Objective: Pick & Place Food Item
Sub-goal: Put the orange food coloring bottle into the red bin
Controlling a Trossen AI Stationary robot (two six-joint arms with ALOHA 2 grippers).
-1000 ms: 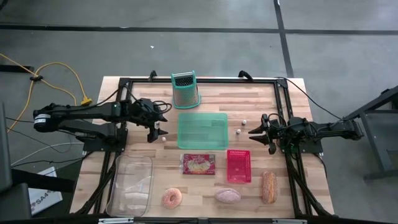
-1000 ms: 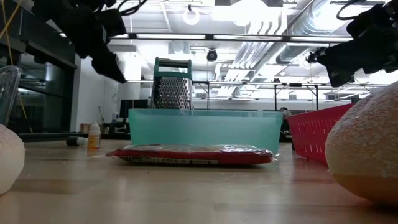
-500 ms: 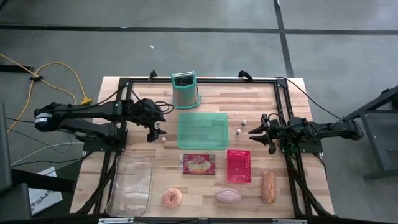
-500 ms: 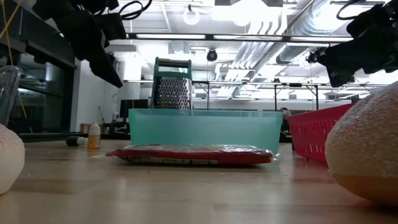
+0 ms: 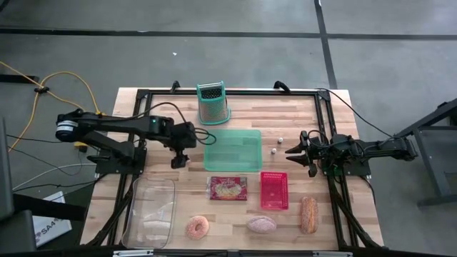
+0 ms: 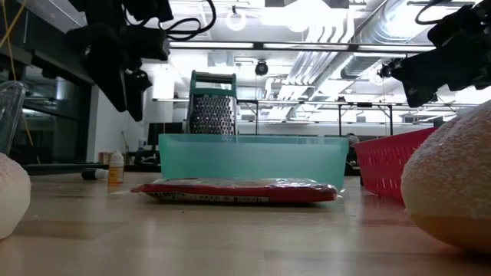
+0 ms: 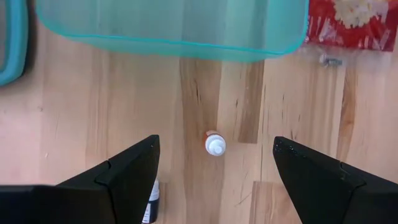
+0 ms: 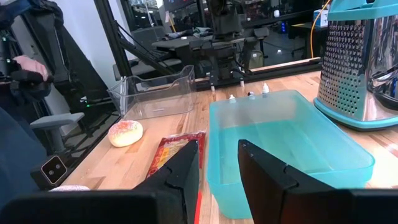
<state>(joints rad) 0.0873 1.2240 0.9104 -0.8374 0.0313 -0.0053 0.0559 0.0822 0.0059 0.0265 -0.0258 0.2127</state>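
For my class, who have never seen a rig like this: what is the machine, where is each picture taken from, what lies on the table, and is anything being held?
Two dark robot arms work at a wooden table. One picture looks straight down, one looks level across the tabletop, and one comes from each wrist. The left gripper hangs open above a small white-capped bottle, holding nothing. The right gripper waits, nearly shut and empty, at the table's right. On the table lie a teal bin, a grater, a red food packet, a red basket, a clear container, a donut, a pink pastry and a bread roll.
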